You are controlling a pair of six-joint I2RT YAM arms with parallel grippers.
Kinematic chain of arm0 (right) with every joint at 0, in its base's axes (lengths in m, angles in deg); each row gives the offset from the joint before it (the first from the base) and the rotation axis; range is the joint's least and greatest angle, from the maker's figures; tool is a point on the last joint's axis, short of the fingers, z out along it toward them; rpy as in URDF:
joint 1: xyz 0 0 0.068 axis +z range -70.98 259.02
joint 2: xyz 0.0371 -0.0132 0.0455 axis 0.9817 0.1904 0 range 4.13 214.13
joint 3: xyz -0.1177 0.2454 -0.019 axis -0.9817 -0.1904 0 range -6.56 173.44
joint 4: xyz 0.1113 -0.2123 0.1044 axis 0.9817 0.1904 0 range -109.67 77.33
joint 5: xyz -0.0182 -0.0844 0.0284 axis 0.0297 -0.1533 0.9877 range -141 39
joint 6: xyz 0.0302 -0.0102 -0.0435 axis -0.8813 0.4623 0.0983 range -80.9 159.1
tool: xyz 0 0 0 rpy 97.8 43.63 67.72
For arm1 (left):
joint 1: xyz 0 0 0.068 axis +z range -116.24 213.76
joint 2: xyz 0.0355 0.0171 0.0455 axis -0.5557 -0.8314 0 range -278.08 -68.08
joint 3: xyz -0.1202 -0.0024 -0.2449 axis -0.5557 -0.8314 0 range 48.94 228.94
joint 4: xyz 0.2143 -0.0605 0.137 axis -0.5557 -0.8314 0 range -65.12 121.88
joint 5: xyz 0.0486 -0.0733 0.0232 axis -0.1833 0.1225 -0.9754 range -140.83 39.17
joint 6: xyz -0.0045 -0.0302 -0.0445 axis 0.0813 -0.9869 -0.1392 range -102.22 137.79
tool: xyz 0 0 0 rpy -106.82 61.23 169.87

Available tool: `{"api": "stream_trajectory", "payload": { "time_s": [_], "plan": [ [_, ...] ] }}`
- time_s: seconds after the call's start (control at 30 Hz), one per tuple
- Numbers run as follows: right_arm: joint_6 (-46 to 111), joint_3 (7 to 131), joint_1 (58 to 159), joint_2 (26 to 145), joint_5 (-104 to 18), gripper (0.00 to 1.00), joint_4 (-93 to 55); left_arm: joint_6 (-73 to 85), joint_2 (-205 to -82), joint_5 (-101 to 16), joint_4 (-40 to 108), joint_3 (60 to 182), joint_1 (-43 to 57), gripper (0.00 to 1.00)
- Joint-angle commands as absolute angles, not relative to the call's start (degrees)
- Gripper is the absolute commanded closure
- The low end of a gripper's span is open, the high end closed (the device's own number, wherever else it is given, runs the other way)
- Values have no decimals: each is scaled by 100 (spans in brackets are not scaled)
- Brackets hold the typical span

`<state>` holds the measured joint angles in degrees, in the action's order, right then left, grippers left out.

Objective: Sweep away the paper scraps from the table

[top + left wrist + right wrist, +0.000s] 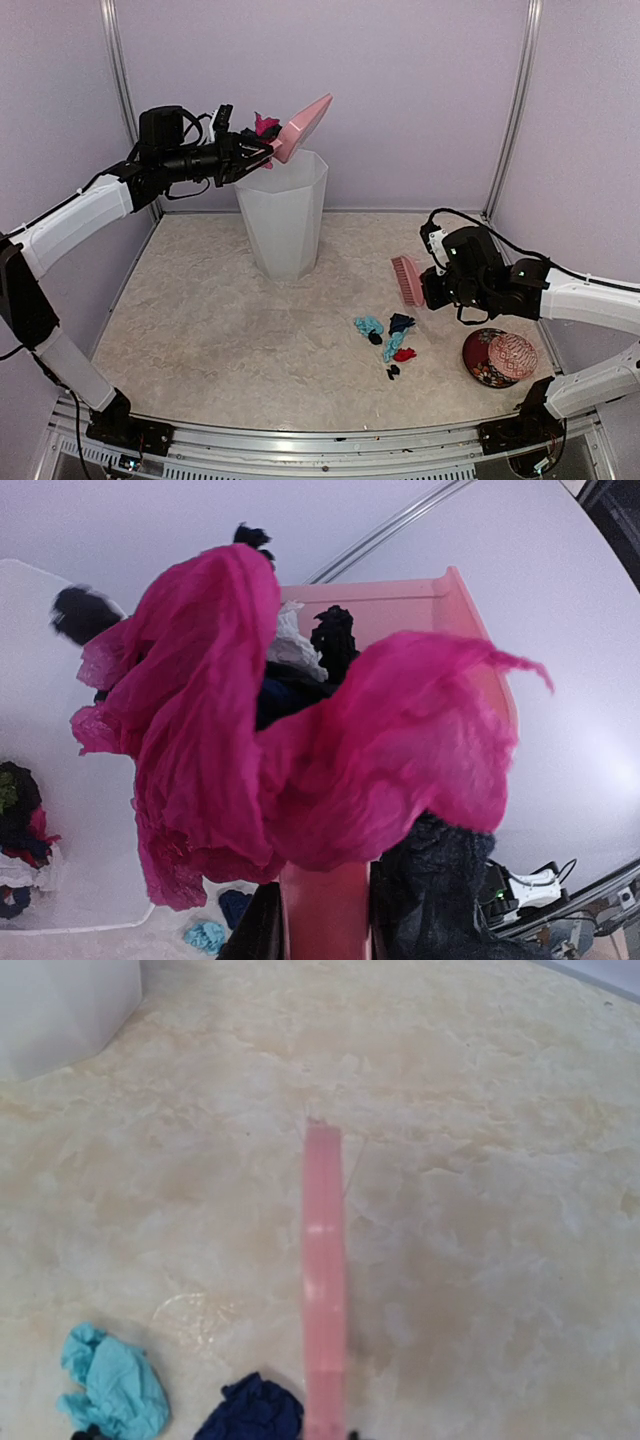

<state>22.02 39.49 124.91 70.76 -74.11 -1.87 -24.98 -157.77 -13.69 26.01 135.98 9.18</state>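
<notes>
My left pincer (258, 153) clamps the dustpan (305, 125), tilted so paper scraps (266, 124) slide into the bin (285, 215) beneath; my right pincer (425, 285) seemingly grips the brush (407, 280), leftover scraps (385, 335) on tabletop (200, 330) just left.

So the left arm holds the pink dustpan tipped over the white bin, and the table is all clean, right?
No. The left gripper does hold the pink dustpan tipped over the white bin, but the table is not clean: a few paper scraps lie on it near the pink brush, as the top view shows.
</notes>
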Motion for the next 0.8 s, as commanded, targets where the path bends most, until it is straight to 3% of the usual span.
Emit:
{"api": "stream_trajectory", "payload": {
  "time_s": [0.0,0.77],
  "plan": [
    [2096,4167,12421,6972,-7386,100,-120,-3839,-15858,-698,4159,13219,1154,100],
    [2035,4186,12428,6909,-7316,100,-41,-7377,-16721,-624,7685,12420,1217,100]
  ]
}}
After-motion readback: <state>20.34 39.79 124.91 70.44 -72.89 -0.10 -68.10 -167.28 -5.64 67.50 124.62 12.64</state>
